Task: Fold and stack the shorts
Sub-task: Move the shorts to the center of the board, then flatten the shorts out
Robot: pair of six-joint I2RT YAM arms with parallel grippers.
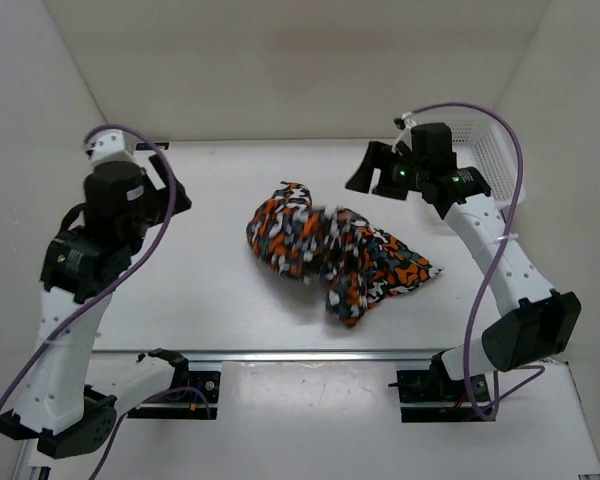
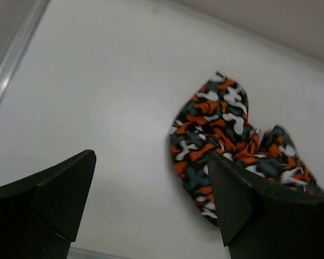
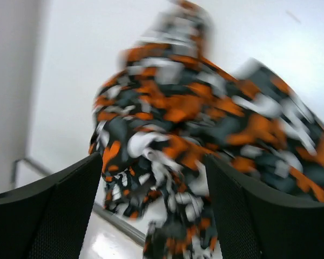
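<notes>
The shorts point(image 1: 330, 250) lie in a crumpled heap of orange, black, grey and white print in the middle of the white table. My left gripper point(image 1: 172, 196) is open and empty, raised to the left of the heap. In the left wrist view the shorts point(image 2: 221, 129) lie ahead and to the right of the gripper point(image 2: 151, 178). My right gripper point(image 1: 368, 170) is open and empty, raised behind the heap's right part. In the right wrist view the shorts point(image 3: 194, 118) are blurred and fill the space ahead of the gripper point(image 3: 154, 178).
A white mesh basket point(image 1: 485, 150) stands at the back right corner behind the right arm. White walls close in the table on the left, back and right. A metal rail point(image 1: 310, 355) runs along the table's near edge.
</notes>
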